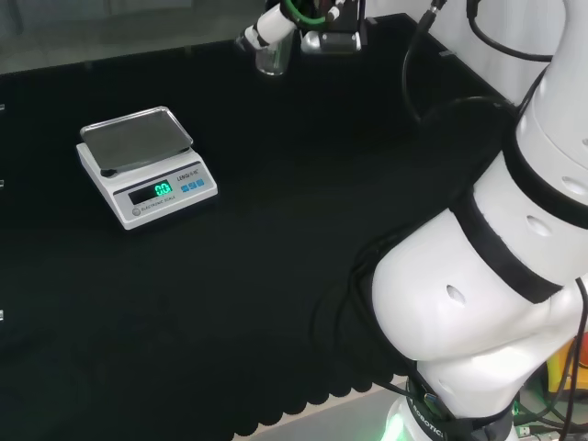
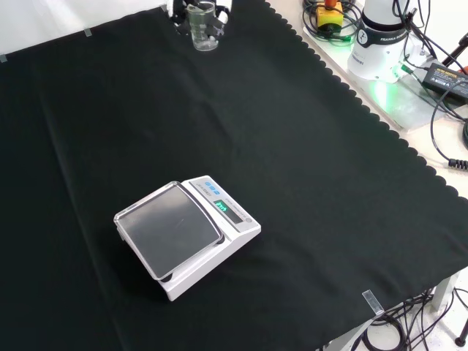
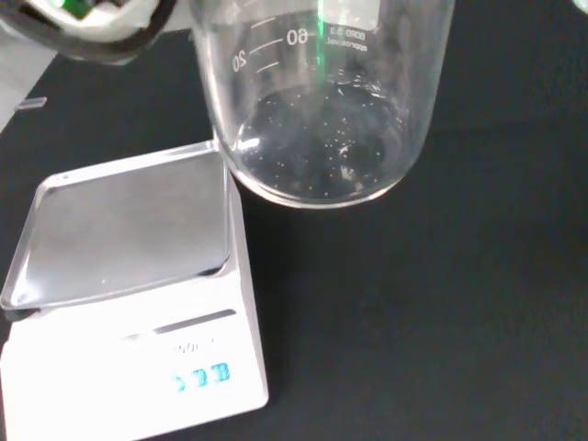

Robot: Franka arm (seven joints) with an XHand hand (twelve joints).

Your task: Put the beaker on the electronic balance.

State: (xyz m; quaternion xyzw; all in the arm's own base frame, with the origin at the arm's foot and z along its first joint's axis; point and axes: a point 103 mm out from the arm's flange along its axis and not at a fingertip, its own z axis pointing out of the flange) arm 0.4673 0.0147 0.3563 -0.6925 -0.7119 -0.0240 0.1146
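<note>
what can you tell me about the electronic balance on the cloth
The electronic balance is a white box with a square, grey metal weighing pan, bare, with raised edges. Its sloped front panel carries a lit green display and blue buttons. It sits flat on the black cloth, apart from the beaker, and nothing touches it.

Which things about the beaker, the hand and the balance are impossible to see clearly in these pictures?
- Beaker rim: cut off by the wrist view's edge.
- Hand: head view's edge cuts it off; whether the fingers hold the beaker is unclear.
- Balance display: too small in the front view.
</note>
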